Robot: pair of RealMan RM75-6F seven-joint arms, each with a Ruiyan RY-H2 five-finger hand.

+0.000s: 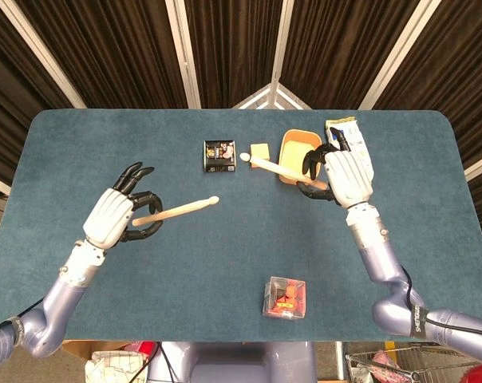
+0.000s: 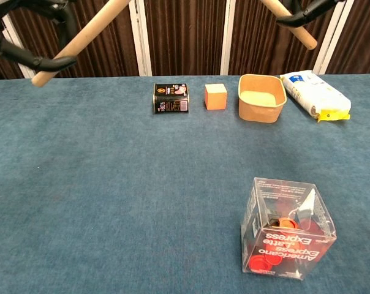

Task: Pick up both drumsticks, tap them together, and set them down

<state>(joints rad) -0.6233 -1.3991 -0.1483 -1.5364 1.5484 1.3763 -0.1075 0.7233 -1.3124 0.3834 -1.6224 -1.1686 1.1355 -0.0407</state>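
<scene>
My left hand (image 1: 117, 215) grips one wooden drumstick (image 1: 179, 211) raised above the table's left side, its tip pointing right toward the middle. In the chest view that left drumstick (image 2: 81, 41) slants up out of the top left corner, with the left hand's fingers (image 2: 41, 60) around its butt. My right hand (image 1: 341, 173) holds the other drumstick (image 1: 271, 166) above the tan bowl, tip pointing left. The chest view shows only that right drumstick's butt end (image 2: 292, 26) and a few fingers (image 2: 307, 11) at the top. The two tips are apart.
Along the far side stand a black tin (image 1: 220, 155), an orange cube (image 1: 259, 149), a tan bowl (image 1: 293, 148) and a white bag (image 2: 313, 93). A clear plastic box (image 1: 286, 297) with red contents sits near the front edge.
</scene>
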